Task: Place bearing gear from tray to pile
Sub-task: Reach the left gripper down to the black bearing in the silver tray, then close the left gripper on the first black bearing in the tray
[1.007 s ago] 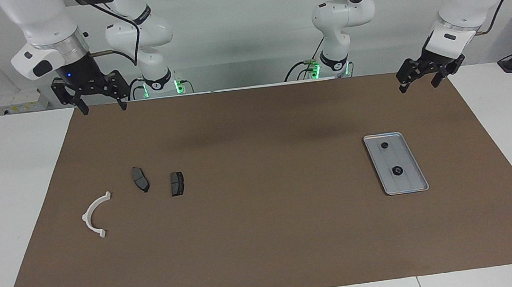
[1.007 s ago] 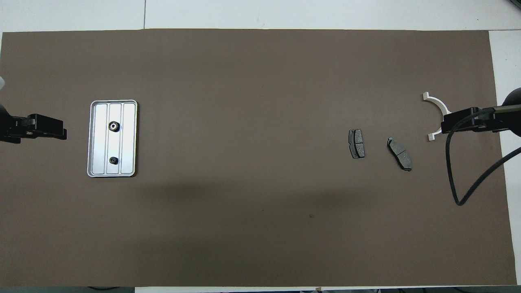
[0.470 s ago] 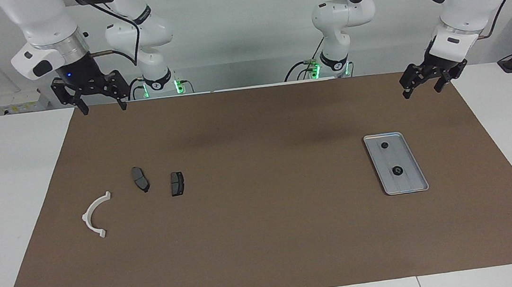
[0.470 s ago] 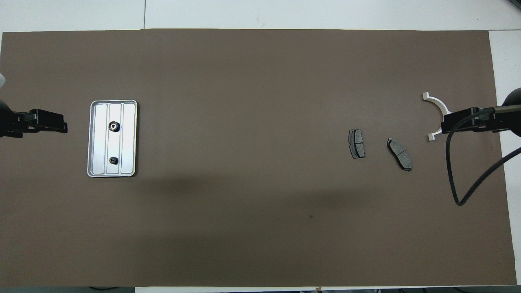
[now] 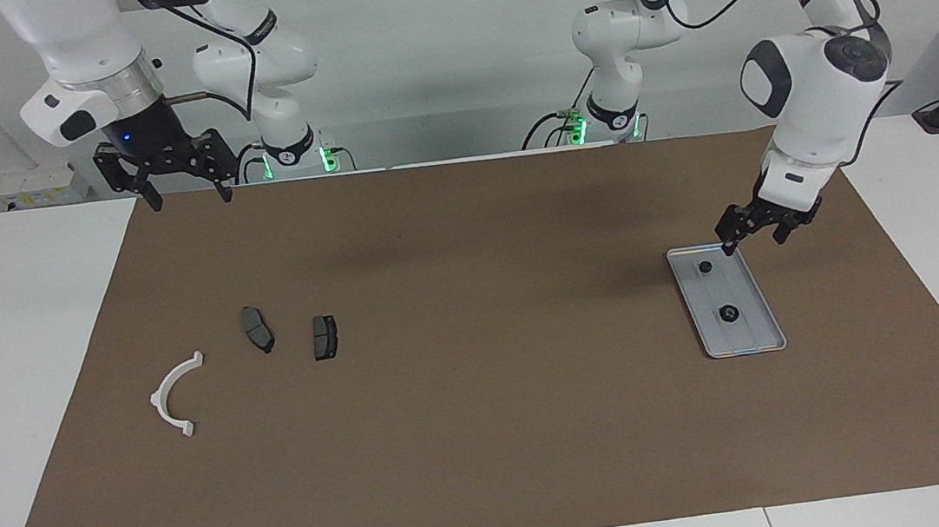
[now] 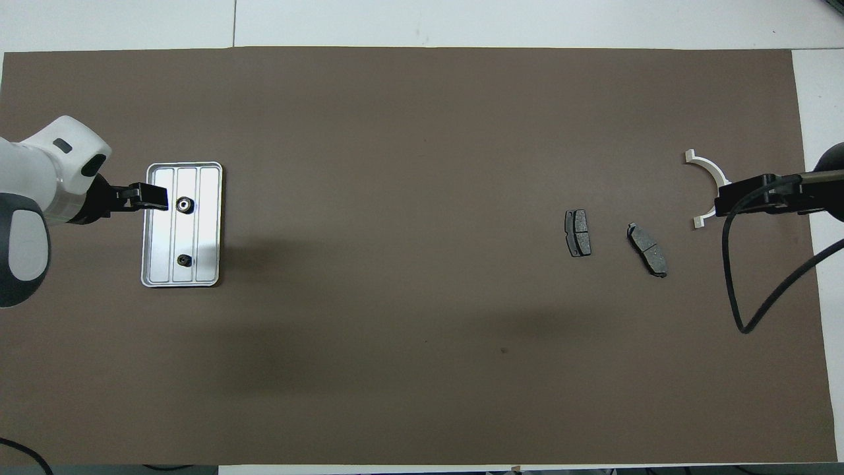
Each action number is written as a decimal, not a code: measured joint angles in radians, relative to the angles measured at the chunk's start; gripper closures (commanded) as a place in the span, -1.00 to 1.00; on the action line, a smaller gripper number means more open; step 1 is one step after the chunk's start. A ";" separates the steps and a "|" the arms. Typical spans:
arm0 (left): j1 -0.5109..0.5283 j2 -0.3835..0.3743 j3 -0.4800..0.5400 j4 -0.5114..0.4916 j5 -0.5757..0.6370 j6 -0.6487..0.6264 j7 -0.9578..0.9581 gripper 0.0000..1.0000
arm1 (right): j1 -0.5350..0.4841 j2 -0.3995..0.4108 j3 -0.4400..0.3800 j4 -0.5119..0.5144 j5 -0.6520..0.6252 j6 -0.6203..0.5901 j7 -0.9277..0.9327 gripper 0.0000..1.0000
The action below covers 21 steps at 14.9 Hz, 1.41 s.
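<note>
The left gripper (image 5: 754,238) hangs open over the tray (image 5: 760,329), which holds two bearing gears (image 5: 729,313) at the left arm's end of the mat (image 5: 488,436), well apart from the pile (image 5: 258,329), while the right gripper (image 5: 185,191) waits open above the right arm's end of the mat.

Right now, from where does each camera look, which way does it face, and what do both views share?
Facing view: high across the table, facing the robots; both arms show in part, left gripper open over the tray, right gripper open, waiting above the right arm's end of the mat.
Overhead view: high above the robots' end, looking steeply down; only the left wrist and both grippers' tips show.
Shared: the tray with two gears, two pads, the white bracket.
</note>
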 measured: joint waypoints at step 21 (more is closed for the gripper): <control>0.003 0.245 0.000 -0.015 0.000 0.253 -0.030 0.09 | 0.000 0.000 0.000 -0.001 0.000 -0.001 0.000 -1.00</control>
